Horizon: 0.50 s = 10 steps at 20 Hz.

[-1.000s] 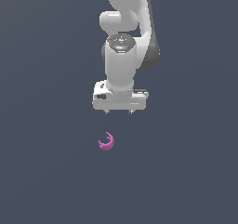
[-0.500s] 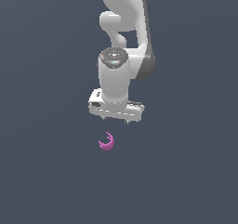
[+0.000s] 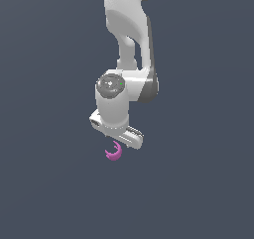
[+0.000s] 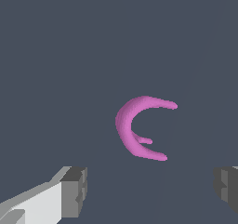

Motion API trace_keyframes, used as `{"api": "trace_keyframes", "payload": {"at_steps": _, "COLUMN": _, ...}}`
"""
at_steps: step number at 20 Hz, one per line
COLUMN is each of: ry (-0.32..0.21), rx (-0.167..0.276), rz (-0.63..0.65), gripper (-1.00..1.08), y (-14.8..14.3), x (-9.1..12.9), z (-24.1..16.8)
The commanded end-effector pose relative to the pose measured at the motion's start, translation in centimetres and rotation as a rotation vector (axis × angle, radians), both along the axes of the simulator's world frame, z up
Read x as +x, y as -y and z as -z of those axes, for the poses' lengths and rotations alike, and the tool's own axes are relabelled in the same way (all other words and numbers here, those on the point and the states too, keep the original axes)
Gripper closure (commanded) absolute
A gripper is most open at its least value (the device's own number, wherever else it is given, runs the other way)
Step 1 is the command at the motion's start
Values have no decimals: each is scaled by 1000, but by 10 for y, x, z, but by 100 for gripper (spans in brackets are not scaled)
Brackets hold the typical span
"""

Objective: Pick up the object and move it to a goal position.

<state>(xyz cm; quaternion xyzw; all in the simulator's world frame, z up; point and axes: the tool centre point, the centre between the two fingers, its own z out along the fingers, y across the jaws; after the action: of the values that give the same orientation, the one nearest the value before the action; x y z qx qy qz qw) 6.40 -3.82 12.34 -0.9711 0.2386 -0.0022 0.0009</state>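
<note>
One pink crescent (image 4: 128, 125), one end effector (image 4: 148, 190)

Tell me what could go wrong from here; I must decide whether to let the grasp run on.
1. In the wrist view the object lies ahead of the open fingers, not between them; closing now would likely grab nothing.
2. It is a thin crescent with pointed tips, so pads may slip off its curve or flick it away.
3. In the exterior view the gripper sits close above the object, so clearance is hard to judge.
</note>
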Motion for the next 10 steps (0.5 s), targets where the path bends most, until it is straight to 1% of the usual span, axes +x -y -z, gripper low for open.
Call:
{"api": "trace_keyframes", "payload": {"at_steps": 1, "ry": -1, "rx": 0, "rz": 63, "gripper": -92, "y": 5, "x": 6, "z": 9}}
{"api": "trace_keyframes", "payload": {"at_steps": 5, "ry": -3, "rx": 0, "rz": 134, "gripper": -92, "y": 11, "x": 12, "z": 20}}
{"api": "trace_keyframes", "payload": {"at_steps": 10, "ry": -4, "rx": 0, "rz": 187, "gripper": -92, "y": 15, "x": 17, "z": 29}}
